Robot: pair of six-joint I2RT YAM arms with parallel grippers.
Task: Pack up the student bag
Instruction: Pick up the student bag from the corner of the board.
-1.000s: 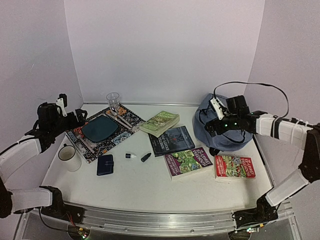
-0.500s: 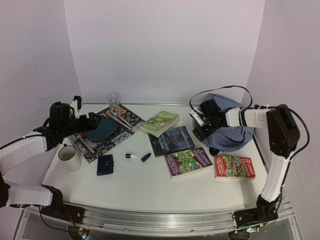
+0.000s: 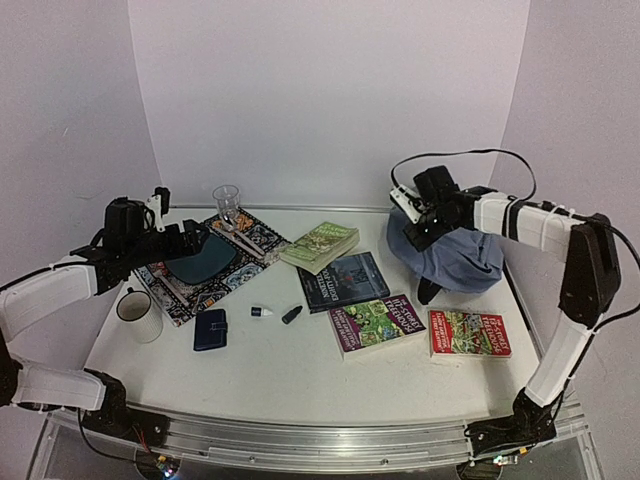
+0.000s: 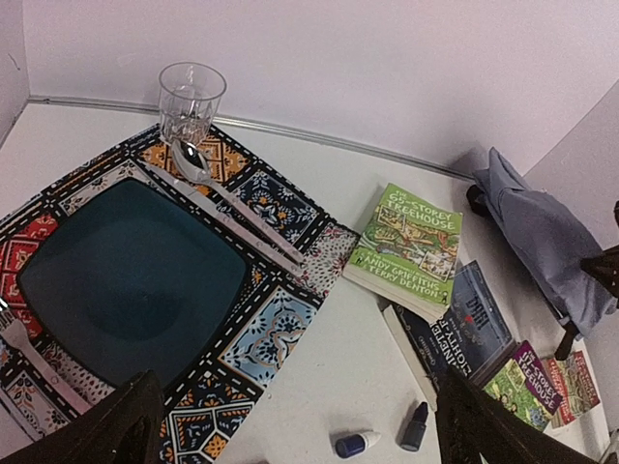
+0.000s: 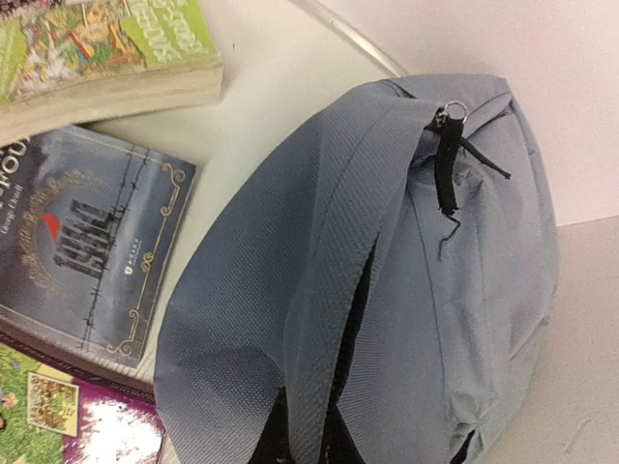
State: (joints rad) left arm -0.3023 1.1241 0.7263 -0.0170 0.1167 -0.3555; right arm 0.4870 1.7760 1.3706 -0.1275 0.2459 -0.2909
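Note:
The student bag [image 3: 462,262], soft grey-blue fabric, slumps at the right rear of the table. It fills the right wrist view [image 5: 464,290], with a dark zipper pull near its top. My right gripper [image 3: 416,226] is shut on a raised fold of the bag's left edge; the fold runs down between its dark jaws [image 5: 314,447]. My left gripper [image 3: 190,236] hangs open above the patterned placemat [image 3: 240,268], its jaws wide apart [image 4: 309,447] with nothing between them. The bag also shows at the far right of the left wrist view [image 4: 546,237].
A green book [image 3: 320,243], a dark blue book [image 3: 343,279], a purple book [image 3: 377,322] and a red book [image 3: 470,332] lie mid-table. A teal plate [image 3: 200,258], cutlery and a glass [image 3: 226,203] sit at the placemat. A mug [image 3: 138,313], navy wallet [image 3: 210,329] and small bottle [image 3: 262,311] lie nearby.
My right gripper went from open to shut, pinching the bag's fabric, and has raised a fold of it. My left arm has moved right over the placemat.

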